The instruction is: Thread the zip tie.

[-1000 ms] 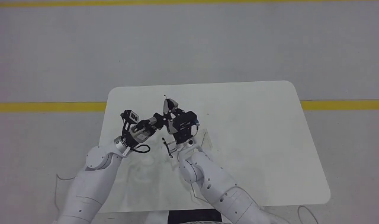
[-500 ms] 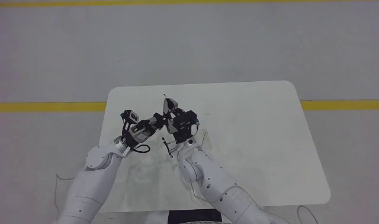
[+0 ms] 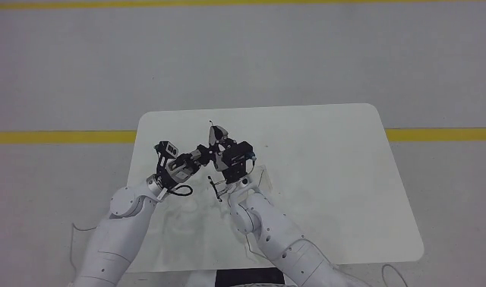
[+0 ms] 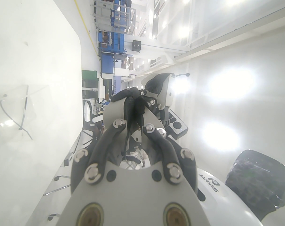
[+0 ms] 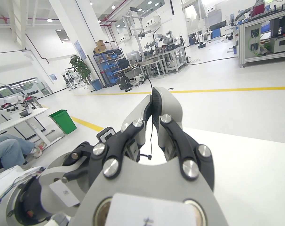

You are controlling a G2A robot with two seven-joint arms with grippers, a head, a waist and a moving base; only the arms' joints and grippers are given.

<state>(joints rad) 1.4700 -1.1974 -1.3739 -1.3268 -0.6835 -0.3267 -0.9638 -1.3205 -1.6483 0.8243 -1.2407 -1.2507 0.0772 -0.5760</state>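
Two grippers meet above the white surface.
The right gripper pinches the black zip tie in its fingers, tail upward; the left gripper, just left, fingers clenched on it too.

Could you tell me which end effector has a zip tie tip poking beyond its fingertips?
The right end effector: its pinched black zip tie sticks out beyond it.
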